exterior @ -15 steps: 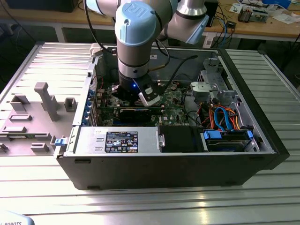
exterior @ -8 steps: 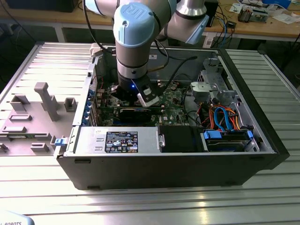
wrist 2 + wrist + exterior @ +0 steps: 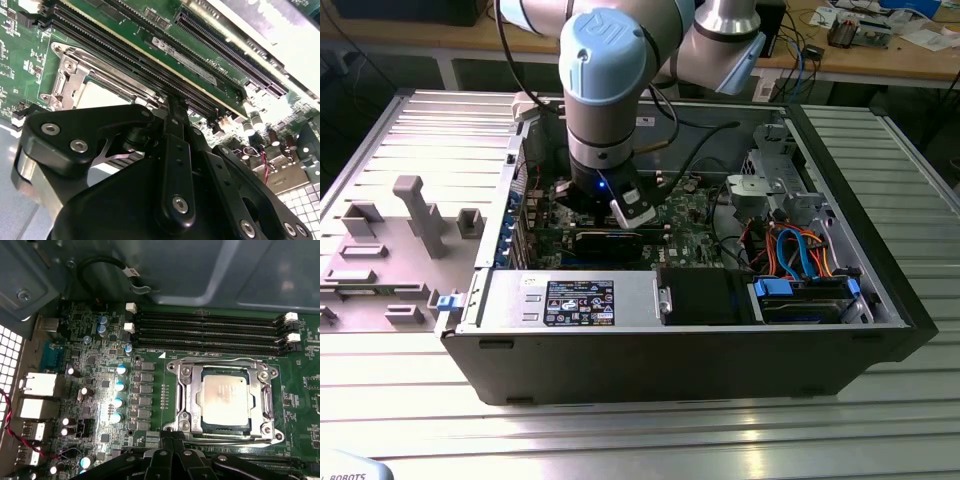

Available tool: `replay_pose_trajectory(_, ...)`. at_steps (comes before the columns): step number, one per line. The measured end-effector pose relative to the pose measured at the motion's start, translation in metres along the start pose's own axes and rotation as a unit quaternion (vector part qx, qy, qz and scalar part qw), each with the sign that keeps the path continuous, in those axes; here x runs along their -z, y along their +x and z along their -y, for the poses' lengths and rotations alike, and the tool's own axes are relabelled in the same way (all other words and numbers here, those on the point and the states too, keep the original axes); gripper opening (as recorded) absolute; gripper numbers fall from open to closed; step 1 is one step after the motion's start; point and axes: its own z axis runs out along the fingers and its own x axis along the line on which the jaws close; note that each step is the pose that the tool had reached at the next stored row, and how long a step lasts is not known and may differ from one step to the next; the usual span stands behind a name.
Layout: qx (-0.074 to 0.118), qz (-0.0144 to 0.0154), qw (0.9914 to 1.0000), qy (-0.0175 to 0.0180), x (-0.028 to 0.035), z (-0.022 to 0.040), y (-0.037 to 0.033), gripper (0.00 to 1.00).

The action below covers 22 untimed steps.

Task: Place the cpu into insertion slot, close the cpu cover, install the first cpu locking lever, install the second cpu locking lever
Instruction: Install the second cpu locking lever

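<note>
- In the first wrist view the gripper (image 3: 172, 442) shows as black fingers drawn close together at the edge of the socket assembly; the fingertips meet with almost no gap, and nothing can be seen between them.
- In the second wrist view the gripper (image 3: 172, 107) shows as a narrow black finger bar flanked by black linkage plates, its tip lying against the rim of the socket next to the long black memory slots (image 3: 150, 55). Whether that tip touches the metal or sits just above it cannot be told.
- The cpu (image 3: 226, 400), a square chip with a silver-grey top, lies flat inside the insertion slot (image 3: 192, 412), just beyond the fingertips and apart from them.
- The cpu cover (image 3: 260, 405), a silver frame plate with a cut-out centre, lies down around the chip, so the chip's metal top shows through the opening.
- In the second wrist view a corner of the cpu cover (image 3: 70, 80) and a pale patch of the cpu (image 3: 100, 97) appear just beside the black gripper body.
- Around the socket spreads the green motherboard (image 3: 150, 390), with four memory slots (image 3: 210, 327) running alongside the socket on its far side from the gripper.
- In the exterior view the arm reaches down into the open computer case (image 3: 670, 350), with the gripper (image 3: 620, 205) low over the board.
</note>
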Motion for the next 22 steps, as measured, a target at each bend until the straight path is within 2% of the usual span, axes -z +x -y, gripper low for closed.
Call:
replay_pose_trajectory(4, -0.002, 0.0011, 0.99997, -0.0077, -0.0024, -0.0009, 0.0007, 0.11)
replay_pose_trajectory(7, -0.002, 0.0012, 0.99995, -0.0096, -0.0037, -0.001, 0.0024, 0.11)
replay_pose_trajectory(9, -0.002, 0.0011, 0.99995, -0.0096, -0.0038, -0.0011, 0.0028, 0.11)
replay_pose_trajectory(11, -0.003, 0.0012, 0.99996, -0.0084, -0.004, -0.0011, 0.0029, 0.11)
replay_pose_trajectory(12, -0.003, 0.0011, 0.99998, -0.0061, -0.0039, -0.001, 0.003, 0.11)
replay_pose_trajectory(14, -0.003, 0.0008, 0.99999, 0.0011, -0.0043, -0.0013, 0.0029, 0.11)
replay_pose_trajectory(18, -0.003, 0.0007, 0.99999, 0.0025, -0.0014, -0.0014, 0.003, 0.11)
replay_pose_trajectory(22, -0.003, 0.0007, 0.99999, 0.0017, 0.0052, -0.0034, 0.003, 0.11)
